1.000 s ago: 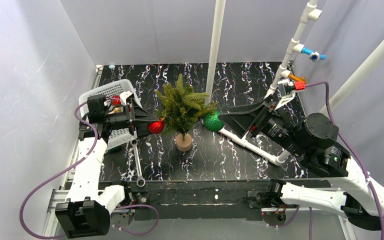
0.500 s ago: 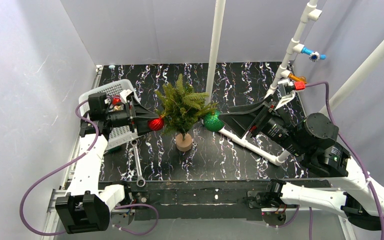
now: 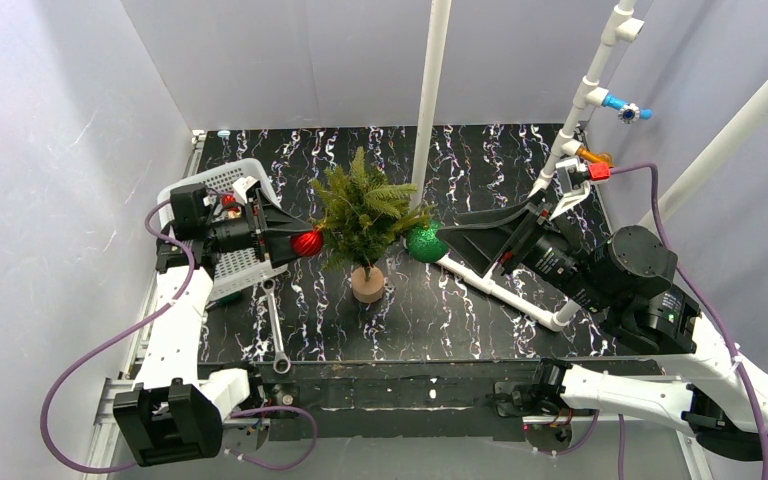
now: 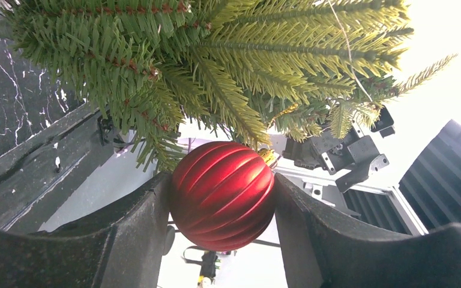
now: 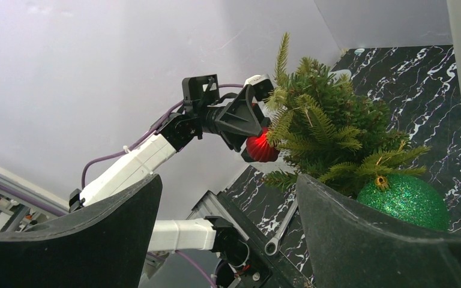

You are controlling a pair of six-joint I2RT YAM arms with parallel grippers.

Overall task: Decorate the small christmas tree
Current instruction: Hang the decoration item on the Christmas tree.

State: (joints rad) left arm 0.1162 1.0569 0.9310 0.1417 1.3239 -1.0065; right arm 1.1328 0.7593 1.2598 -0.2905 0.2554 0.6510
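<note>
The small christmas tree [image 3: 365, 213] stands mid-table on its tan wooden base [image 3: 367, 285]. My left gripper [image 3: 305, 243] is shut on a ribbed red ball ornament [image 4: 223, 195], pressed between both fingers right against the tree's left branches [image 4: 216, 72]. The right wrist view shows the same red ball [image 5: 261, 149] at the tree's [image 5: 330, 129] edge. A green glitter ball [image 3: 424, 242] hangs at the tree's right side. My right gripper [image 3: 448, 238] is open just beside it. The green ball [image 5: 403, 201] lies outside the jaws, behind the right finger [image 5: 360, 240].
A white basket [image 3: 210, 185] behind the left gripper holds another red ornament [image 3: 229, 201]. A wrench [image 3: 277, 335] lies near the front edge. A white vertical pipe [image 3: 430, 90] rises behind the tree, and another pipe [image 3: 505, 293] lies on the table under the right arm.
The left gripper has carried the red ball a little up and back along the tree's left side. The right arm and green ball have stayed put.
</note>
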